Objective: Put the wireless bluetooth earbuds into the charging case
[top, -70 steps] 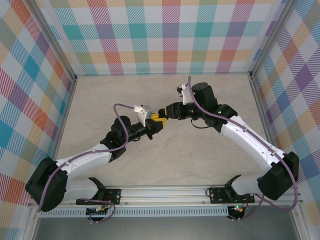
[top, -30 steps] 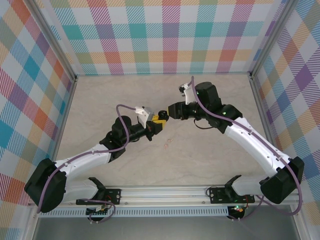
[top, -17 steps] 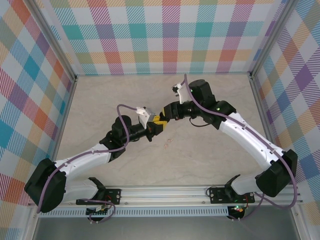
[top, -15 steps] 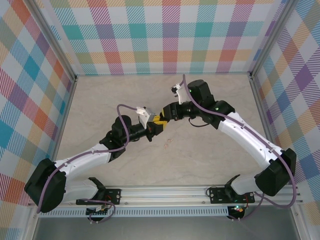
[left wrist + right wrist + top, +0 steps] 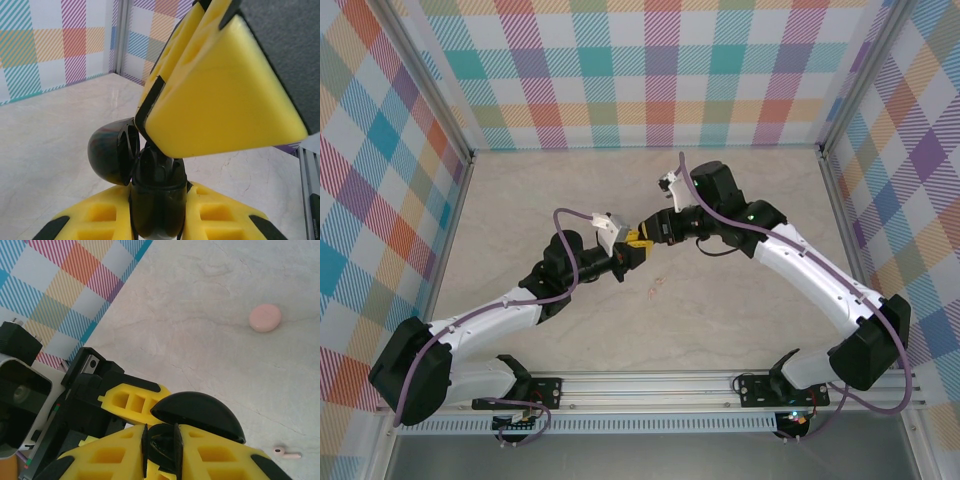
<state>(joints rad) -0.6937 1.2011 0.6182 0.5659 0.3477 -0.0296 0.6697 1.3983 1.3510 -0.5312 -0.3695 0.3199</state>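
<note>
Bright, even light falls from overhead; the table [image 5: 740,330] carries only faint, soft shadows beneath the arms [image 5: 500,325]. In the left wrist view, the yellow fingers [image 5: 95,222] at 6 o'clock look slightly soft.

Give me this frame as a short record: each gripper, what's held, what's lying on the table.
left gripper: shut on the black glossy piece, held above the table
right gripper: shut on a black part at the top of that piece, tip to tip with the left
black glossy piece: rounded flap standing open to one side
pink puck: lying on the table, untouched
small pale stemmed piece: on the table, apart from the puck
</note>
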